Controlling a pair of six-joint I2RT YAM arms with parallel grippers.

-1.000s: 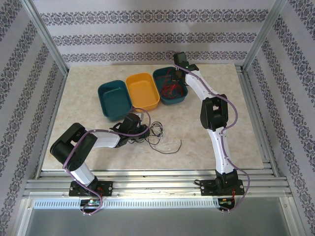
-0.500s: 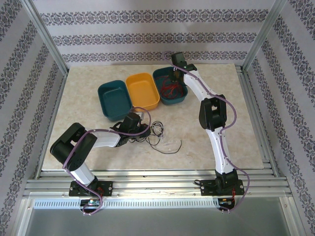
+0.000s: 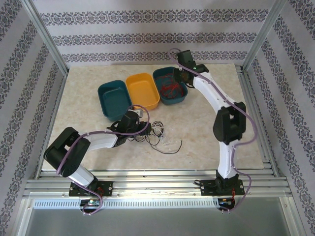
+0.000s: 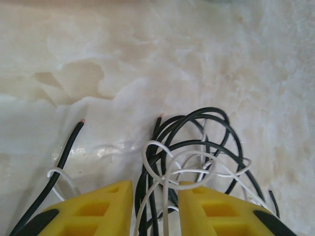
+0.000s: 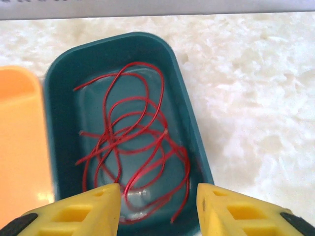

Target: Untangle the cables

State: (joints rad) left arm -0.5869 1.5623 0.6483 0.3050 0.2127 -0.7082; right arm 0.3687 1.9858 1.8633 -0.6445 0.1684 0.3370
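- Red cables (image 5: 132, 147) lie in the teal tray (image 5: 183, 98), frame centre. Right gripper (image 5: 157, 195) is above them, jaws apart, empty.
- Black/white tangle (image 4: 197, 147) sits lower centre. Left gripper (image 4: 155, 189) jaws are apart, strands between.
- Light and floppy, likely to snag: pinch the black free end (image 4: 78, 125).

The left gripper (image 4: 155, 199) is standing parted around tangled black and white cables (image 4: 189, 147) that are lying on the table (image 4: 147, 49).

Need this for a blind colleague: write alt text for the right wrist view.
Loose red cables lie coiled inside a teal oval tray on a pale marbled table. The right gripper hangs over the tray's near end, yellow fingers apart and holding nothing; an orange tray sits beside it at left.
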